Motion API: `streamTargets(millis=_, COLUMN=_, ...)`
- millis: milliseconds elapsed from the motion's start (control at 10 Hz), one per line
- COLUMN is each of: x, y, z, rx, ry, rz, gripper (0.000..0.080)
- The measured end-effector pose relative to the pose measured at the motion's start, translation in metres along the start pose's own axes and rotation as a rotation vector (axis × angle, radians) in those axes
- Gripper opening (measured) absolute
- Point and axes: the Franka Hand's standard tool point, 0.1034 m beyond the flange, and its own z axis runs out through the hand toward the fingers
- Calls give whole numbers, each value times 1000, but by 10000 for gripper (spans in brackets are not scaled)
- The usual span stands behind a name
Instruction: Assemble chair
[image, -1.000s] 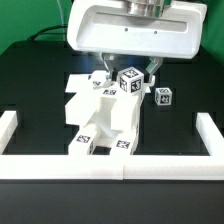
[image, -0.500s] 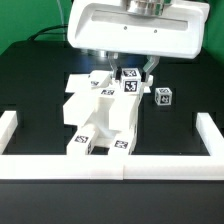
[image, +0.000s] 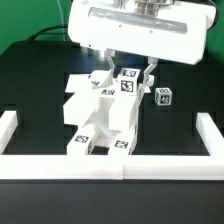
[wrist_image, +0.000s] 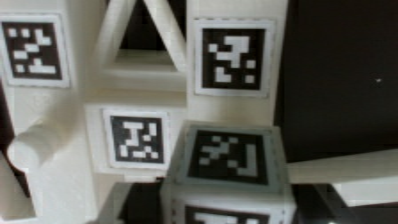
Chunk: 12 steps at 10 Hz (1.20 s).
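The partly joined white chair (image: 100, 115) stands mid-table, its tagged frame (wrist_image: 107, 90) filling the wrist view. My gripper (image: 128, 78) hangs just above its top at the exterior view's right. It is shut on a small white tagged cube (image: 129, 80), which sits on or just over the chair's top edge. In the wrist view the cube (wrist_image: 231, 160) shows between my dark fingers (wrist_image: 143, 200). A second small tagged cube (image: 163, 96) lies loose on the black table, right of the chair.
A long white rail (image: 110, 166) edges the table's front, with raised ends at the left (image: 8, 125) and right (image: 212, 128). A flat white tagged piece (image: 90, 78) lies behind the chair.
My fingers have closed in on the small cube. The hand has stayed at the same height. The chair and the loose cube have not moved.
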Motion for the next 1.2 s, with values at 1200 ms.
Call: streamTargets(millis=1200, x=-2, y=-4, z=1, rx=8, ry=-8, rz=761, gripper=294)
